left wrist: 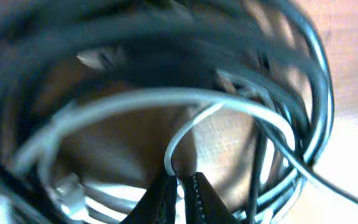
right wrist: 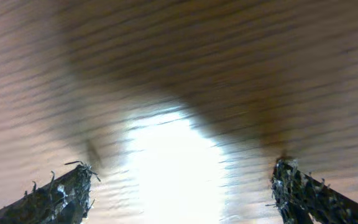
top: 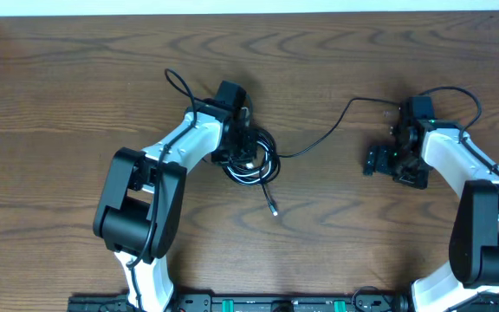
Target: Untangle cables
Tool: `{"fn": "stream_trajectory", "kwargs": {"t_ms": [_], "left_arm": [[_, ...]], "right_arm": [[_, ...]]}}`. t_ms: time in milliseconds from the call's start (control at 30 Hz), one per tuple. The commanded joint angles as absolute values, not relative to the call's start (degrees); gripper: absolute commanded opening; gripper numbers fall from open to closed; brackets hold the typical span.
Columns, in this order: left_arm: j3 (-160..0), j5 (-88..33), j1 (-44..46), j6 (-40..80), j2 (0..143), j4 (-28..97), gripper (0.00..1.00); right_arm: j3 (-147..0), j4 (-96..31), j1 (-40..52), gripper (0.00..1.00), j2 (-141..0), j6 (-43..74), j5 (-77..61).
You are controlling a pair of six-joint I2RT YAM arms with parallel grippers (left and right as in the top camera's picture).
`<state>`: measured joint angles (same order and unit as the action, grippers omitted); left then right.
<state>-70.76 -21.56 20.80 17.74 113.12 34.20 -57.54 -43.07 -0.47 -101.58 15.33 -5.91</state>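
The left claw [left wrist: 180, 182] was clenched on the white cable [left wrist: 229, 102]. In the left wrist view its two dark fingertips were pinched together around the pale cord where it curved down to meet them. The black cables [left wrist: 319, 106] ringed that white loop in several overlapping turns, close to the lens and mostly out of focus. A pale shape low on the left of that view could have been a plug, but it was too blurred to tell.

From overhead, the bundle [top: 251, 158] lay on the wood-grain worktop [top: 68, 78], a little left of the middle, directly under the end of the left arm [top: 184, 143]. A loose end [top: 273, 208] with a small plug trailed out below the bundle and rested flat on the wood. A thin black loop [top: 176, 82] poked out beyond the arm toward the upper left. One black strand [top: 323, 137] left the bundle on its right side, swept across the bare wood and rose toward the right arm [top: 444, 152]. Whether it touched that arm could not be told.

The right claw [right wrist: 182, 193] was released. Its two frayed-looking fingertips stood wide apart at the bottom corners of the right wrist view, with only blurred, glare-lit wood between them. It gripped nothing and sat well apart from the bundle, over the right part of the worktop.
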Motion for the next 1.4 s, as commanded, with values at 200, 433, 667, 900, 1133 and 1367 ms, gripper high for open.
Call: {"fn": "stream_trajectory", "kwargs": {"t_ms": [200,433,667,900,1133,1367], "left_arm": [[-70.1,-24.7,21.1,15.6,98.4,38.2,0.17],[-69.7,0.3,21.1,26.1,95.1,44.0,0.23],[-68.0,3.6,20.9,28.2,99.8,43.0,0.34],[-68.0,-1.4,20.9,25.3,108.2,40.0,0.34],[-68.0,-10.4,20.9,21.4,112.6,37.3,0.29],[-68.0,-17.6,21.0,15.8,112.9,37.1,0.11]], "right_arm": [[-56.6,-43.0,1.5,0.88,-103.1,9.5,-31.0],[-56.6,-41.6,8.4,0.84,-103.1,9.6,-32.8],[-56.6,-36.2,16.2,0.75,-103.1,14.7,-32.7],[-56.6,-30.0,22.4,0.75,-103.1,15.2,-36.4],[-56.6,-23.8,24.4,0.67,-103.1,15.2,-40.8],[-56.6,-23.5,23.0,0.52,-102.8,15.2,-41.0]]}}
